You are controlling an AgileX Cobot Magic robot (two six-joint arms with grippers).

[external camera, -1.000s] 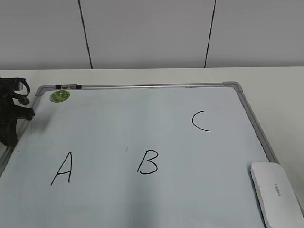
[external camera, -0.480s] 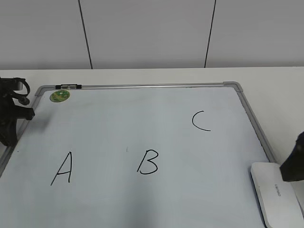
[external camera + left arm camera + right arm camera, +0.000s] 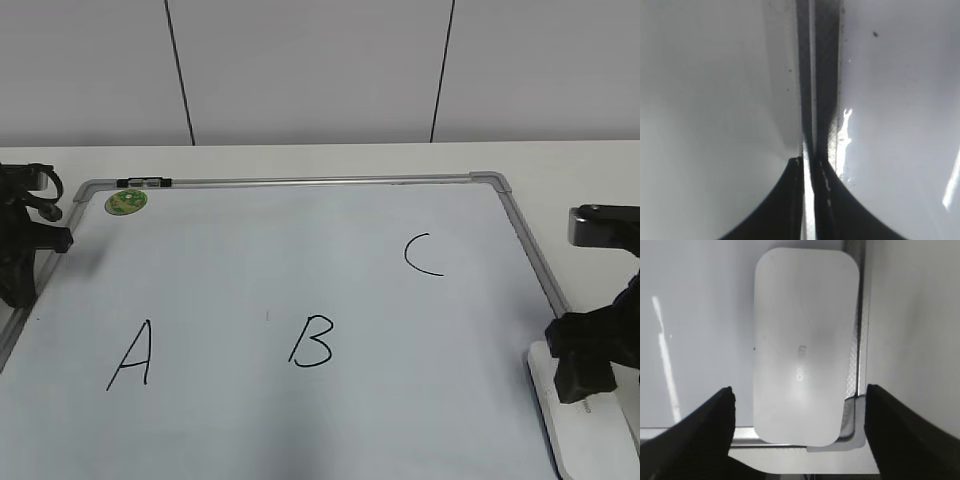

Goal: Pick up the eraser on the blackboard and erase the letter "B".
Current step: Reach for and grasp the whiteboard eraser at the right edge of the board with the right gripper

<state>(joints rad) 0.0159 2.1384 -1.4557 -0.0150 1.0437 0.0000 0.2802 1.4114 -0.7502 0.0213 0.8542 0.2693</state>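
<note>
Large white dry-erase blackboard [image 3: 300, 250], grey aluminium frame, round green sticker [image 3: 126, 202] at far-left corner. Black handwritten letters: "A" [image 3: 131, 355], slanted letter "B" [image 3: 312, 342], "C" [image 3: 421, 254]. Flat white plastic eraser [image 3: 590, 435] at near-right corner. Black right gripper [image 3: 590, 352] above it; black left gripper [image 3: 22, 245] at left edge.

A pale grey wall [image 3: 300, 70] fills the back of the exterior view — smooth panels split by two thin dark vertical seams [image 3: 180, 70]. Below it runs a cream-white bench [image 3: 330, 160], evenly lit, with soft glare streaks in the wrist views and faint shadows.
</note>
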